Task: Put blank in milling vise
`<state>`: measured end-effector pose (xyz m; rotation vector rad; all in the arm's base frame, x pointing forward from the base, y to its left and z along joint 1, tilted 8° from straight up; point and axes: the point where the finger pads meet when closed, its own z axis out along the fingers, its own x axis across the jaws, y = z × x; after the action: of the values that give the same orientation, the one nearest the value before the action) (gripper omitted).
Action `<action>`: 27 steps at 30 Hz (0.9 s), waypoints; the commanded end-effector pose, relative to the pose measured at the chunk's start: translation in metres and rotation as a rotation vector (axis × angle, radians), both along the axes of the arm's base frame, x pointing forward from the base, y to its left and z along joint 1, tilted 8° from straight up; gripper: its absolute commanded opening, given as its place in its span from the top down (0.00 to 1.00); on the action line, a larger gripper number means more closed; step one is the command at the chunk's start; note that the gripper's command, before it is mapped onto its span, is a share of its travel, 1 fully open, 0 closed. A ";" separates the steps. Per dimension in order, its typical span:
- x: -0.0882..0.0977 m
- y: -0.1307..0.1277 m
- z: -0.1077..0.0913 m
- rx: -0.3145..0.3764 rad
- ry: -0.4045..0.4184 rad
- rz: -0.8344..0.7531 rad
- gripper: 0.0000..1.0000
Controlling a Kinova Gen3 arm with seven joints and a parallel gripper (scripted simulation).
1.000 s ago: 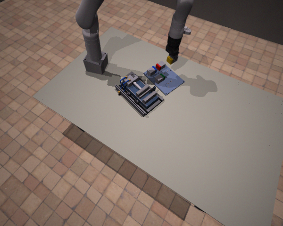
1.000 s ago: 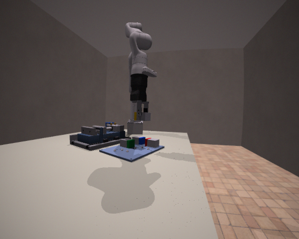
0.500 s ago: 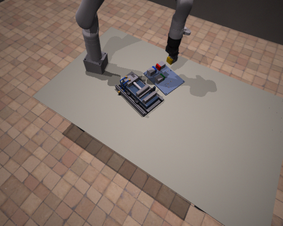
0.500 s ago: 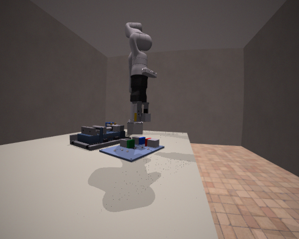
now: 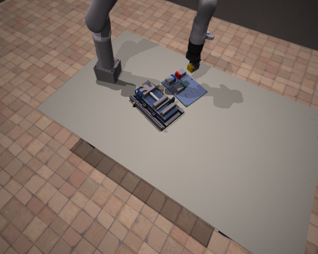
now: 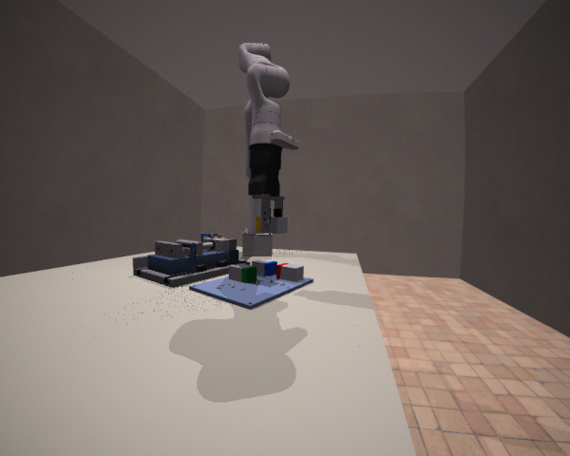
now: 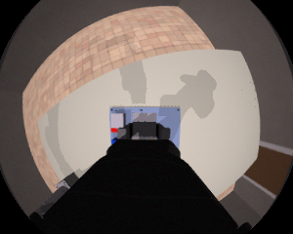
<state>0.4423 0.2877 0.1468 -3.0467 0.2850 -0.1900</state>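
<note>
My gripper (image 5: pixel 192 65) is shut on the grey blank with the yellow end (image 5: pixel 191 67) and holds it high above the far edge of the blue plate (image 5: pixel 184 89). In the exterior view the blank (image 6: pixel 274 224) hangs level well above the plate (image 6: pixel 251 288). The wrist view shows the blank (image 7: pixel 145 131) between my fingers with the plate far below. The milling vise (image 5: pixel 155 104) stands left of the plate, with its jaws apart and nothing between them.
Three other blanks lie on the plate: one with a red end (image 5: pixel 179 73), one with a blue end (image 5: pixel 170 79), one with a green end (image 5: pixel 179 87). The arm's base (image 5: pixel 107 69) stands behind the vise. The table edge runs along the right (image 6: pixel 373 318).
</note>
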 end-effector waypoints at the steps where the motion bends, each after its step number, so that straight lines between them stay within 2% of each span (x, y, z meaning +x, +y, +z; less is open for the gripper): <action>1: 0.002 0.000 -0.002 0.001 -0.005 0.004 1.00; 27: 0.001 0.000 -0.002 0.002 -0.002 0.002 1.00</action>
<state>0.4423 0.2882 0.1442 -3.0458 0.2843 -0.1887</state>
